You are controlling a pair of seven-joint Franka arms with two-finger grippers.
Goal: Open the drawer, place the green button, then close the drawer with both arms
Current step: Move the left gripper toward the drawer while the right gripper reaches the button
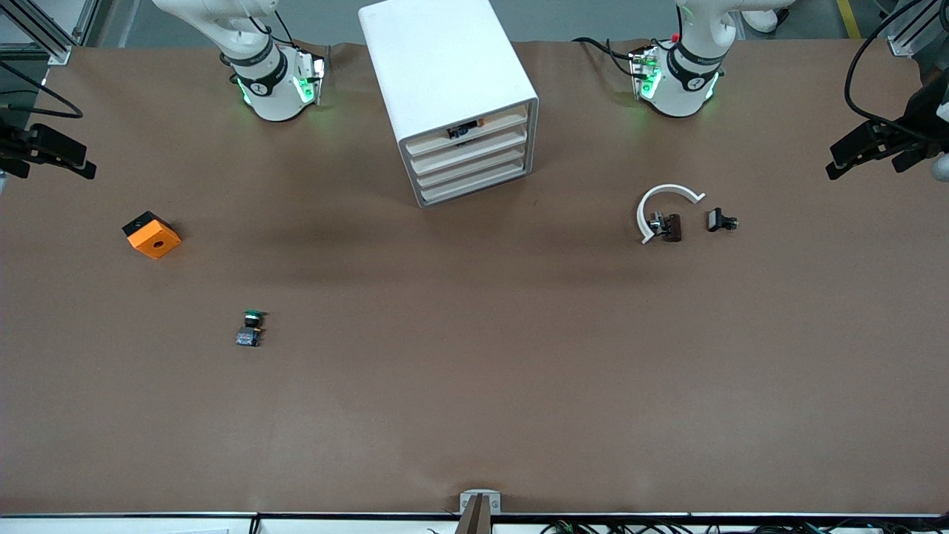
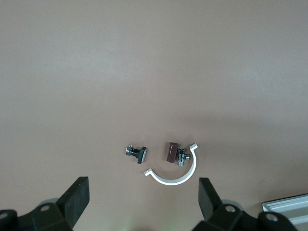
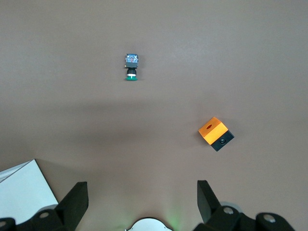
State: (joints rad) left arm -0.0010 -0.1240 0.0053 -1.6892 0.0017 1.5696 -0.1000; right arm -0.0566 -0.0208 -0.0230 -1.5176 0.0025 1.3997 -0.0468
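Note:
The button, green cap on a black and blue body, lies on the brown table toward the right arm's end; it also shows in the right wrist view. The white drawer cabinet stands between the two arm bases, its stacked drawers pushed in. A small dark part shows at the top drawer's front. My right gripper hangs open and empty high over the table near its base. My left gripper is also open and empty, high over the white curved piece.
An orange cube with a hole lies farther from the front camera than the button. Toward the left arm's end lie the white curved piece, a brown clip and a black clip. My black grippers hang at both table ends.

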